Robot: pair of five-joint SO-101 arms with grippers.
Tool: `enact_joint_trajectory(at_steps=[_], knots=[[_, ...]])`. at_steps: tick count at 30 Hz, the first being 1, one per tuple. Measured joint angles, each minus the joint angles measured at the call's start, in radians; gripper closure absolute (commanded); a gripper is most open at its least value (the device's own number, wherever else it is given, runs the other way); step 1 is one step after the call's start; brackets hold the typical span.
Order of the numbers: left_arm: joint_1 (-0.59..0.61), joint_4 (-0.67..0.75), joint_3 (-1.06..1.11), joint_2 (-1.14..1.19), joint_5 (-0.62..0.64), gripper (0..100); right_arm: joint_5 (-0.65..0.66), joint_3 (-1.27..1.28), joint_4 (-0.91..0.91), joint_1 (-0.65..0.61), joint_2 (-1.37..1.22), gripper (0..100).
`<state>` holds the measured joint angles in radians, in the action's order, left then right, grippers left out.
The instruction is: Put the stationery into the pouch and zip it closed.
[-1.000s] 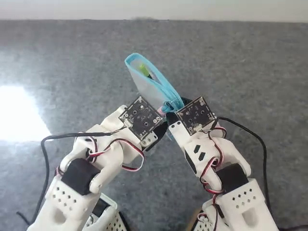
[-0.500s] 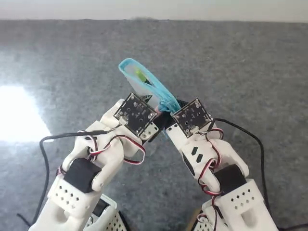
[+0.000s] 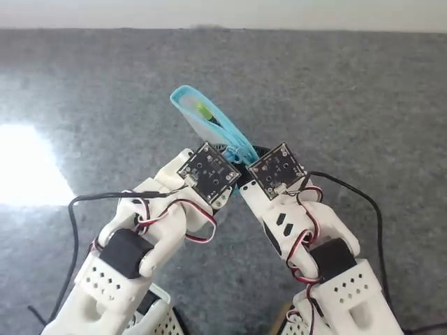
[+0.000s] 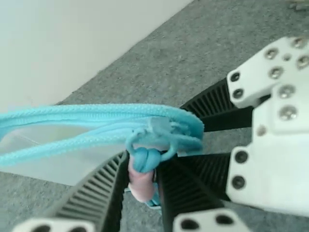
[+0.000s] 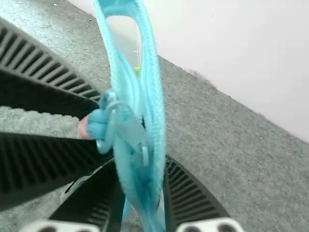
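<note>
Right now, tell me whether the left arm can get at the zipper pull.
Likely yes: the left end effector is closed on the zipper pull, nothing between them, while the right end effector clamps the pouch end beside it.

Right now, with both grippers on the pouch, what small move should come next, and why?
Probably the left gripper should draw the zipper pull along the pouch toward its far end while the right gripper holds the near end. The left is shut on the pull, and the mouth beyond gapes open, a green item showing inside.
</note>
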<state>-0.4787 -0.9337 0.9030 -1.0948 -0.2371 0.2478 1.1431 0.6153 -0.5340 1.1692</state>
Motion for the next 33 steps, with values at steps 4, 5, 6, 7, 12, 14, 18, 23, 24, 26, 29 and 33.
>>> enact_joint_trajectory(at_steps=[4,5,6,7,12,14,18,23,24,26,29,33], knots=[[0.000,-0.106,-0.123,0.000,-0.003,99,0.000,0.000,0.000,0.000,0.000,99.1],[0.000,-0.141,-0.164,0.000,-0.003,99,-0.002,0.000,0.000,0.000,0.000,99.1],[0.000,-0.178,-0.207,0.000,-0.003,99,-0.002,0.000,0.000,-0.002,0.000,99.1],[0.000,-0.216,-0.247,0.002,-0.003,99,0.000,0.000,0.000,-0.002,0.000,99.1],[0.035,-0.305,-0.345,0.005,-0.035,99,0.000,0.000,0.000,-0.003,0.000,99.1],[0.072,-0.307,-0.351,0.005,-0.037,99,0.000,0.000,0.000,-0.003,0.000,99.1],[0.132,-0.307,-0.351,0.005,-0.058,99,0.000,0.000,0.000,-0.005,0.000,99.1],[0.210,-0.307,-0.377,0.005,-0.083,99,0.000,0.015,-0.015,-0.006,0.000,99.1],[0.224,-0.307,-0.381,0.005,-0.084,99,0.000,0.015,-0.015,-0.006,0.000,99.1],[0.250,-0.307,-0.382,0.005,-0.101,99,0.000,0.017,-0.017,-0.006,0.000,99.1],[0.299,-0.281,-0.382,0.017,-0.118,99,0.000,0.017,-0.017,-0.006,0.000,99.1],[0.367,-0.222,-0.368,0.020,-0.120,99,0.000,0.017,-0.017,-0.006,0.000,99.1]])
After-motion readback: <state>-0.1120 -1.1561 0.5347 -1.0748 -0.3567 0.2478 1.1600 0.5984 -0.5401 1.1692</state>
